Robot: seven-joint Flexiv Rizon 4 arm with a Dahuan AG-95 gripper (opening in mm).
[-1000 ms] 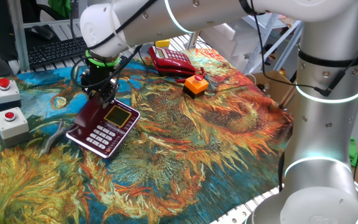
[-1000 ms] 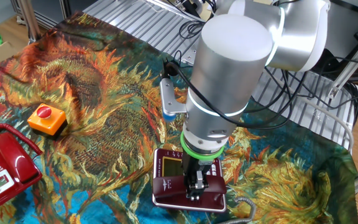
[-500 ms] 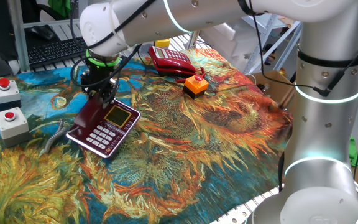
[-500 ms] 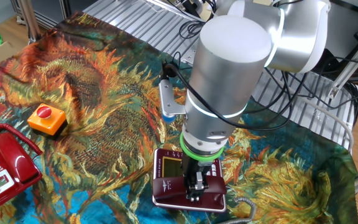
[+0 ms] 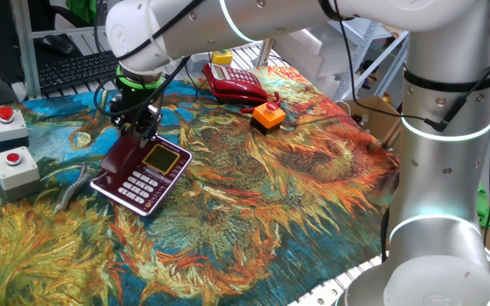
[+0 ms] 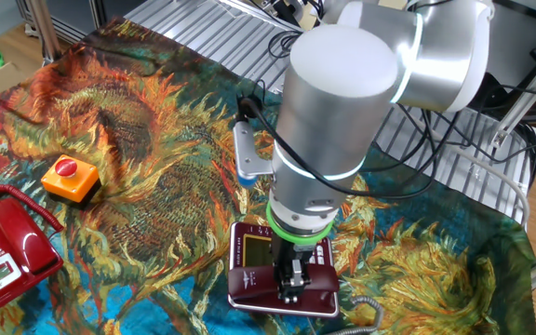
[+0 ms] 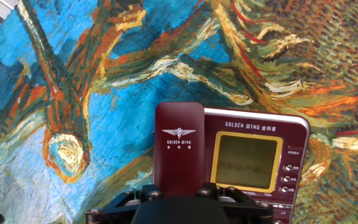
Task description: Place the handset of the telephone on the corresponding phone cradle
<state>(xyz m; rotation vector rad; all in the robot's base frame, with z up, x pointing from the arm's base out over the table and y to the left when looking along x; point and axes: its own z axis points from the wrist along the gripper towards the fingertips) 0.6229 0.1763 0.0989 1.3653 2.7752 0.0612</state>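
- The jaws hold the handset (image 7: 178,146) from above, but I honestly can't tell how wide they are. The hand view only shows the black base of the gripper (image 7: 179,202) at the bottom edge, and the arm blocks most of it in the fixed views.
- The handset is held just above the phone cradle (image 5: 119,156) along one side of the telephone (image 5: 141,171), slightly askew to the base, its winged logo facing up.
- The telephone is the dark maroon one with the yellow screen (image 7: 248,161) and white keypad (image 5: 139,184), sitting on the sunflower-print cloth (image 5: 296,178) over the tabletop.
- The grey coiled cord (image 5: 74,185) trails off the phone's end onto the cloth.
- Further back there's a bright red telephone (image 5: 233,82) with an orange button box (image 5: 268,116) just beside it, both well apart from the maroon phone.
- Two grey boxes with red buttons (image 5: 10,143) sit off toward the tabletop's edge.
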